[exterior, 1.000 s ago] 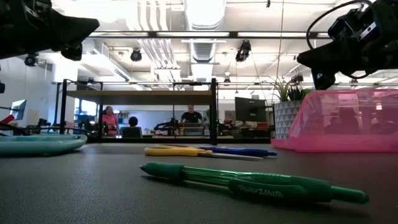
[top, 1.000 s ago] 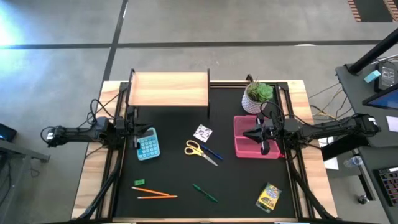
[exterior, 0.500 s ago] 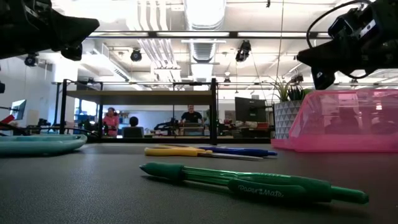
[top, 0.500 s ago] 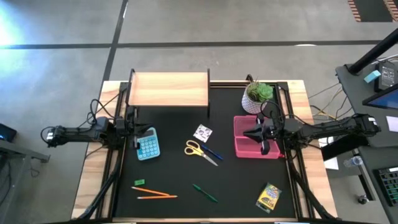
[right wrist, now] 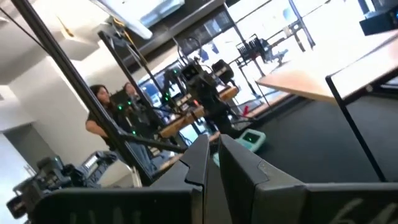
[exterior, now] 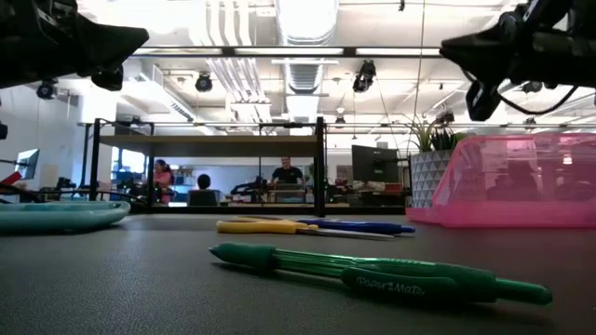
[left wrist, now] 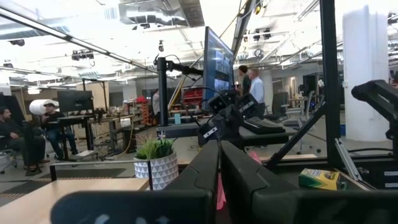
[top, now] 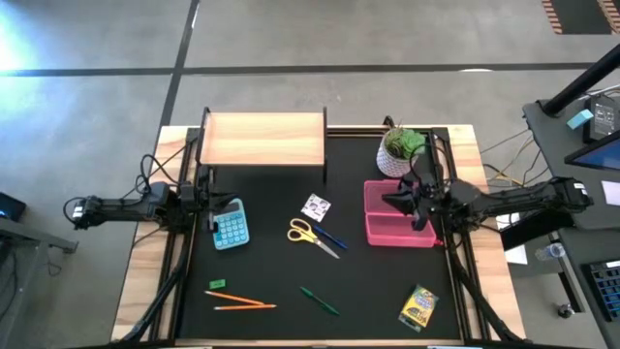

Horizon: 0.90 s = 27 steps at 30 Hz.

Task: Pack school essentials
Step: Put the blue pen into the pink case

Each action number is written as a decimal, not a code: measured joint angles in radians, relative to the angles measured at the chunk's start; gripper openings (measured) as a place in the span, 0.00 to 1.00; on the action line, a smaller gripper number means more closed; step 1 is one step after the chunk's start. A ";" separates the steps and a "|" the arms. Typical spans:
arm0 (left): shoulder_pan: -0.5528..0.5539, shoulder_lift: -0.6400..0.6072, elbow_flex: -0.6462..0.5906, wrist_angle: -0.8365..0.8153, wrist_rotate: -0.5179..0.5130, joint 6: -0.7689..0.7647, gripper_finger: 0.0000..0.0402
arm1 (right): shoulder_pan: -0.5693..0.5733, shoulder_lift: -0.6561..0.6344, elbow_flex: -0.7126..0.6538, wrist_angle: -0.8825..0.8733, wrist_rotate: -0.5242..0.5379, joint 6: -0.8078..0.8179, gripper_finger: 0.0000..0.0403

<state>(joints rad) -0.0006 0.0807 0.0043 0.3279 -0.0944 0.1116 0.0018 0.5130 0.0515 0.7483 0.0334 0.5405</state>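
- Right gripper (top: 398, 201), fingers pressed together and empty, hangs over the pink bin (top: 380, 231) at centre right of the high view.
- Left gripper (top: 211, 200), closed and empty, waits at centre left beside the teal calculator (top: 231, 230).
- Scissors (top: 311, 235), pencils (top: 240, 302), green pen (top: 319, 301) and crayon box (top: 418, 306) lie across the lower mat.
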 joint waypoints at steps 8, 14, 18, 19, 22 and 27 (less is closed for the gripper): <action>0.000 0.000 0.000 0.000 0.000 0.000 0.00 | 0.000 0.015 0.114 -0.013 -0.003 -0.007 0.07; 0.000 0.000 0.000 0.000 0.000 0.000 0.00 | 0.000 0.068 0.200 -0.018 -0.017 -0.040 0.07; 0.000 0.000 0.000 0.000 0.000 0.000 0.00 | 0.000 0.092 0.242 -0.016 -0.008 -0.020 0.07; 0.000 0.000 0.000 0.000 0.000 0.000 0.00 | 0.000 0.100 0.249 -0.019 -0.007 -0.004 0.07; 0.000 0.000 0.000 0.000 0.000 0.000 0.00 | 0.000 0.122 0.271 -0.053 0.030 0.044 0.07; 0.000 0.000 0.000 0.000 0.000 0.000 0.00 | -0.001 0.179 0.325 -0.156 0.158 0.099 0.07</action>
<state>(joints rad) -0.0006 0.0807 0.0044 0.3279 -0.0944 0.1119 0.0008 0.6917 0.3766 0.5925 0.1909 0.6390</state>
